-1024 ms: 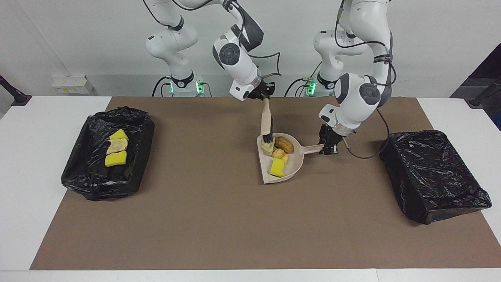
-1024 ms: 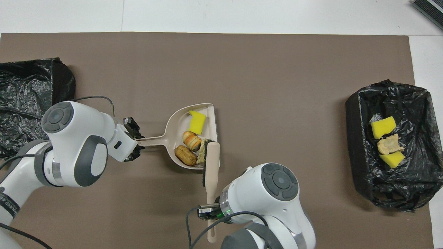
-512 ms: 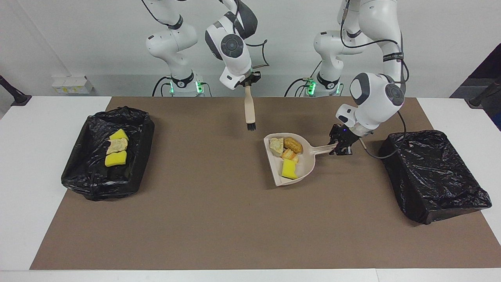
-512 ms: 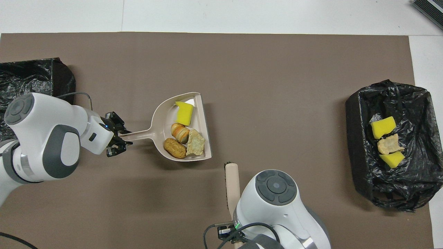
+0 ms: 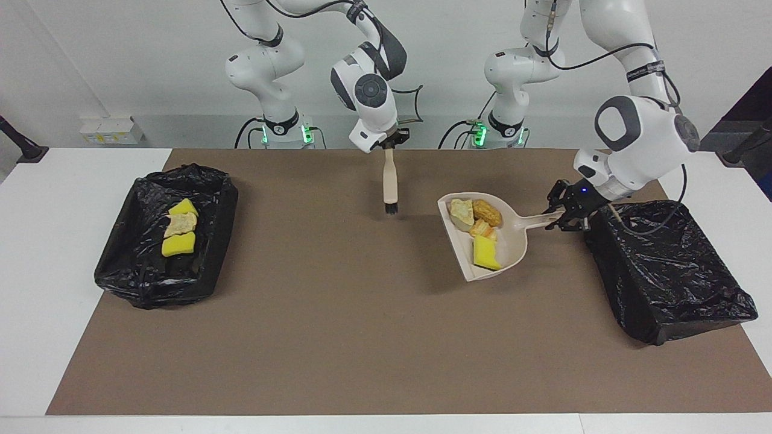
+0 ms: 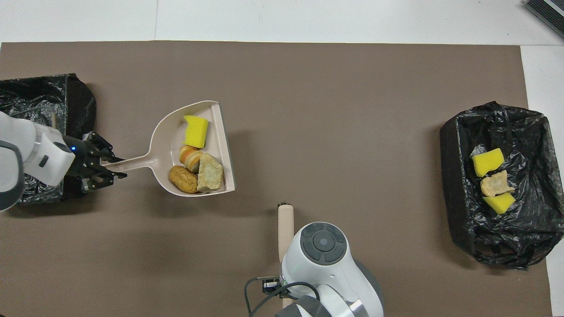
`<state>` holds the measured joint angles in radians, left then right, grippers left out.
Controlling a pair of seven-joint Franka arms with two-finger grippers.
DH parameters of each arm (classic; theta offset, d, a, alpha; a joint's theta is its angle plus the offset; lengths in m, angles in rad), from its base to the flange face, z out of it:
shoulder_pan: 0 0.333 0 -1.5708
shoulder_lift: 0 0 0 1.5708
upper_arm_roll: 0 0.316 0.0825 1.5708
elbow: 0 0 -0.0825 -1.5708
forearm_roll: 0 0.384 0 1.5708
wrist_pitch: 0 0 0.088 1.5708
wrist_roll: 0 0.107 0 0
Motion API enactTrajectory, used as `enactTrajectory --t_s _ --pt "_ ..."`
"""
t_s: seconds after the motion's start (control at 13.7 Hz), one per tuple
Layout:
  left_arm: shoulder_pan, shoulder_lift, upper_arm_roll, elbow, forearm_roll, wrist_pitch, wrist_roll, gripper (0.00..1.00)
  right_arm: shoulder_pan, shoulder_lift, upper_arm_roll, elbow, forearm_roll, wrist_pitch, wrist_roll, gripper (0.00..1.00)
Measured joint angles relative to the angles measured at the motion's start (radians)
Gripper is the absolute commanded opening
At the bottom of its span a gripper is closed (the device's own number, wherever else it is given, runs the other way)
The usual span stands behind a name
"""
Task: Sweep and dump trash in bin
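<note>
The left end effector (image 5: pixel 564 212) is gripping the tip of the beige dustpan's handle, its fingers closed on it, and is holding the dustpan (image 5: pixel 509 253) lifted over the brown mat (image 5: pixel 362 337) that is covering the bench (image 5: pixel 54 253). The pan is casting a shadow on the mat beneath it, and its open mouth is pointing away from this end effector, toward the right arm's end of the bench. Four pieces of the trash are riding in the pan: a yellow sponge chunk (image 5: pixel 485 252) lying farthest out toward the pan's mouth corner, a striped bun piece (image 5: pixel 480 228), a golden-brown pastry (image 5: pixel 487 211) and a pale tan bread piece (image 5: pixel 462 211). Just beside this end effector, touching distance from its wrist, a black-bagged bin (image 5: pixel 669 271) is sitting at the left arm's end of the bench.

The right end effector (image 5: pixel 391 142) is clamping the top of the brush handle, fingers shut on it, and the brush (image 5: pixel 390 181) is sticking out from it, nearer level than upright, with its black bristles over the mat, well apart from the dustpan.

Well away from both end effectors, at the right arm's end of the bench, a second black-lined bin (image 5: pixel 139 277) is holding three more scraps: two yellow sponge pieces (image 5: pixel 179 244) with a tan bread piece (image 5: pixel 180 224) lying between them.
</note>
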<state>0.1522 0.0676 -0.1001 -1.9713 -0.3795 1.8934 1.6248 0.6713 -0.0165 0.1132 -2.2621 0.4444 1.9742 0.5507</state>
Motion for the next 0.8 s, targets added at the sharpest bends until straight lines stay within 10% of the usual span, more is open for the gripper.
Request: enactTrajectory --t_s 0.8 --pt "0.223 0.242 0.016 0.553 0.164 -0.380 0.073 0.00 0.031 0.051 0.001 0.000 -0.022 0.000 0.003 0.00"
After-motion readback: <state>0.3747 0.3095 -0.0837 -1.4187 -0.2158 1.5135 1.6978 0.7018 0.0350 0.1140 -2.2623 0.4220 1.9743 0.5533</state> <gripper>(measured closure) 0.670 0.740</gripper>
